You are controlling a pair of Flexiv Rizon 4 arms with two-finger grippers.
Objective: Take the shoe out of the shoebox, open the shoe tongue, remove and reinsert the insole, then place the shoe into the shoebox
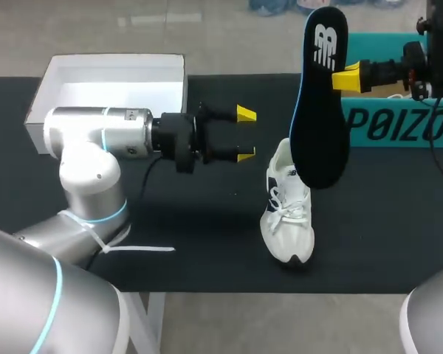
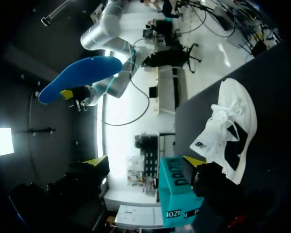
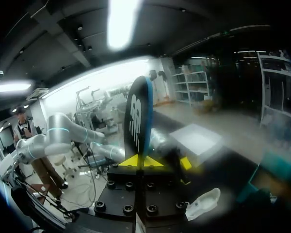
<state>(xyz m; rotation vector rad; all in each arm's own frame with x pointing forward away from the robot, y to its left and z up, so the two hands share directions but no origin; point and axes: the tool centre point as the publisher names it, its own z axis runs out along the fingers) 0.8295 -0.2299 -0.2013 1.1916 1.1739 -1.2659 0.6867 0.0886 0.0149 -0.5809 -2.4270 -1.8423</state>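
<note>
The right end effector [image 1: 347,77] is clenched on the insole [image 1: 321,103]. Its yellow tips pinch one long edge near the printed end, and its own wrist view shows them [image 3: 141,161] pressed to either side of the thin edge [image 3: 138,119]. The insole hangs roughly upright in the air above the shoe [image 1: 288,214], dark face towards the head camera, with a blue rim. From the left wrist it shows blue [image 2: 80,77] and held well clear of the shoe [image 2: 230,131].

The left end effector [image 1: 245,135] is released, its fingers apart with nothing between them. It hovers to the left of the shoe and points towards it.

The white shoe stands on its sole on the black worktop [image 1: 207,243], laced, toe towards the near edge. An open white box [image 1: 118,81] sits well to the shoe's left at the far edge. A teal box [image 1: 399,125] sits to the shoe's right, at the far side.
</note>
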